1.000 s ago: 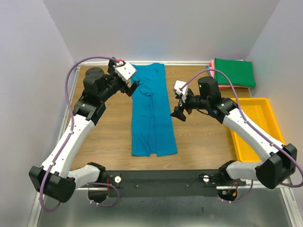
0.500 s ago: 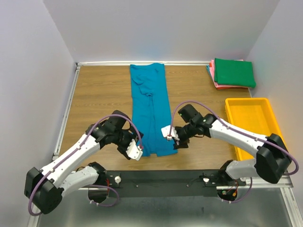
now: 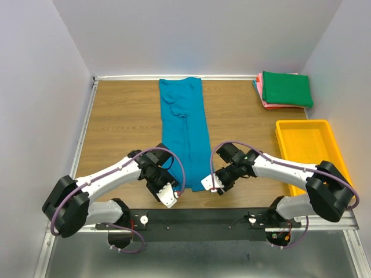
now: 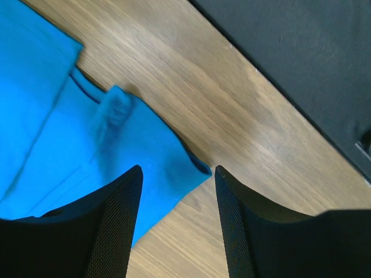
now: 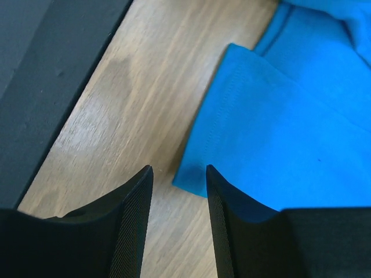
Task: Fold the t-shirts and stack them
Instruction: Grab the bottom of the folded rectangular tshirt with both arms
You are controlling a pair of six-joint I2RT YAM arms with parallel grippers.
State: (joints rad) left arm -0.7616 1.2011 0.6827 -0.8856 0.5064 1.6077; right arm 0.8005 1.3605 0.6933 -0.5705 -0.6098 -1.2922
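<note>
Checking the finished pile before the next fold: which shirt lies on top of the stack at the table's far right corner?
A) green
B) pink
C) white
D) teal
A: the green shirt tops the stack, with pink ones showing at its edges underneath.

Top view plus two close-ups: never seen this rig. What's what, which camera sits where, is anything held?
Two white-and-black robot arms are bolted at the table's near edge. The wide picture comes from a fixed camera above and behind them, the close-ups from a camera on each wrist. On the brown wooden table a teal-blue cloth t-shirt lies flat, sides folded in. Far right: a folded dark green t-shirt on folded pink t-shirts, and nearer, a yellow plastic tray. The left tool and right tool each straddle a near corner of the teal shirt, jaws open; nothing is held.
</note>
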